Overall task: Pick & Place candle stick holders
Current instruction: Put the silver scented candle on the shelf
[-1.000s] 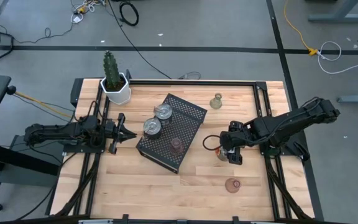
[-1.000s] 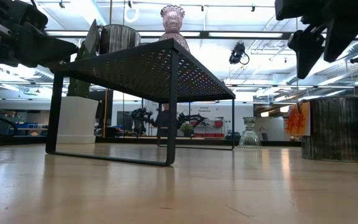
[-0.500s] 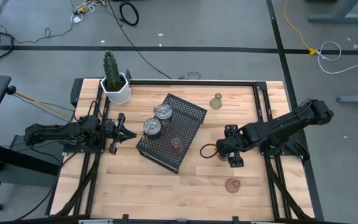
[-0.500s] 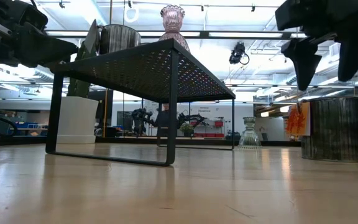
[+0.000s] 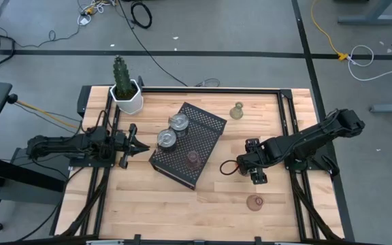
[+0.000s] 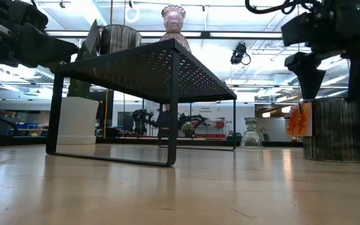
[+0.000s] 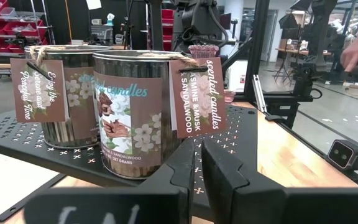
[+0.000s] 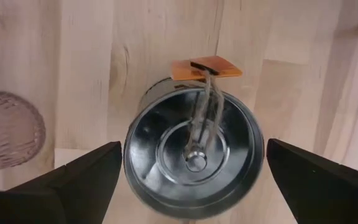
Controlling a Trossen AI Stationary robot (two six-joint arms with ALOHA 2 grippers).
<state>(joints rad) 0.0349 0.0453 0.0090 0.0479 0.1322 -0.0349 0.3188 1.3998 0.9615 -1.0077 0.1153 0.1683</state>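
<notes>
R gripper (image 8: 191, 171) hangs over a silver tin (image 8: 194, 155) on the table (image 5: 182, 204) right of the black tray (image 5: 209, 122), fingers (image 8: 73, 174) spread fully wide either side of it, holding nothing. Two more tins (image 5: 167, 139) plus a pink glass holder (image 5: 193, 159) sit on the tray. Another pink holder (image 5: 254, 202) stands near edge; yellowish one (image 5: 237, 110) far side. L gripper (image 5: 133, 141) waits left of tray, fingers closed, empty. Cactus pot (image 5: 126, 97) at far-left corner.
</notes>
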